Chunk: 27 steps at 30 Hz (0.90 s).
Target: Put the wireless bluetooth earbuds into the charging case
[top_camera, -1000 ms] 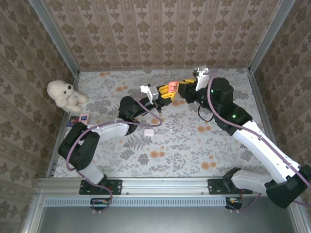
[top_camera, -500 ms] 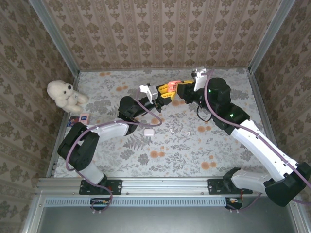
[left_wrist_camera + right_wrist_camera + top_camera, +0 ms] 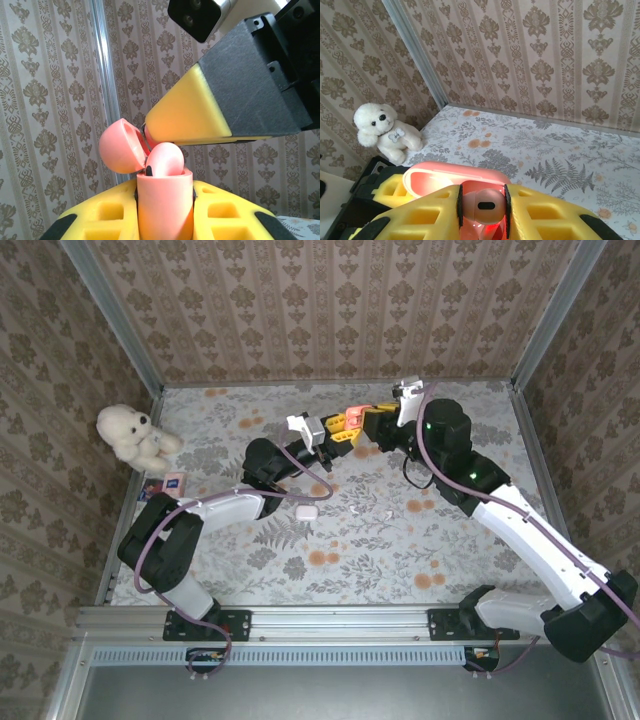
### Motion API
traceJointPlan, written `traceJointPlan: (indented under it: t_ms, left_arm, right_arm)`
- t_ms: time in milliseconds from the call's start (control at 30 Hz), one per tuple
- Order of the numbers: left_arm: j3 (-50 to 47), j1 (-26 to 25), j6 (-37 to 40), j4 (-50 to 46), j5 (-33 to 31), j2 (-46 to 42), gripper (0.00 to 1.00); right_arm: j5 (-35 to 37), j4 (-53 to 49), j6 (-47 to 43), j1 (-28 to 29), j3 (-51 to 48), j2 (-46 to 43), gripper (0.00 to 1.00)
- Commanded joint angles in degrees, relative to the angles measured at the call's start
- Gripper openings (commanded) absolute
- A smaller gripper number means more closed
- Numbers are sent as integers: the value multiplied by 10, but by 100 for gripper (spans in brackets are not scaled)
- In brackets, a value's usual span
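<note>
Above the back middle of the table, my left gripper point(image 3: 345, 426) point(image 3: 165, 196) is shut on the body of an orange-red charging case point(image 3: 165, 210), which it holds upright with the lid point(image 3: 119, 151) swung open. An orange-red earbud point(image 3: 166, 159) sticks up out of the case's mouth. My right gripper point(image 3: 367, 421) point(image 3: 482, 194) hangs right over the case and is part open, with an orange-red earbud point(image 3: 485, 205) between its fingers. I cannot tell whether both views show the same bud. One of its yellow fingers point(image 3: 192, 115) almost touches the lid. Two tiny white bits point(image 3: 356, 508) point(image 3: 385, 512) lie on the table, probably white earbuds.
A white case point(image 3: 306, 510) lies on the table beside the left forearm. A white teddy bear point(image 3: 133, 434) point(image 3: 384, 131) sits at the left wall, with a small card point(image 3: 166, 484) in front of it. Patterned walls close in the back and sides.
The right gripper has edged a little to the left, closer over the open case. The left arm and the case have stayed still.
</note>
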Motion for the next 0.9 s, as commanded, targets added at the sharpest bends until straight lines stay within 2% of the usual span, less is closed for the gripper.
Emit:
traceJointPlan:
  t_ms: [0, 500, 867]
  left_arm:
    - [-2, -3, -3, 20, -4, -19, 0]
    - [2, -4, -4, 20, -17, -18, 0]
    - [3, -3, -3, 19, -22, -17, 0]
  right_arm:
    - [14, 11, -10, 4, -2, 7, 28]
    - [13, -6, -39, 13, -8, 8, 28]
    - [71, -24, -92, 55, -17, 10, 28]
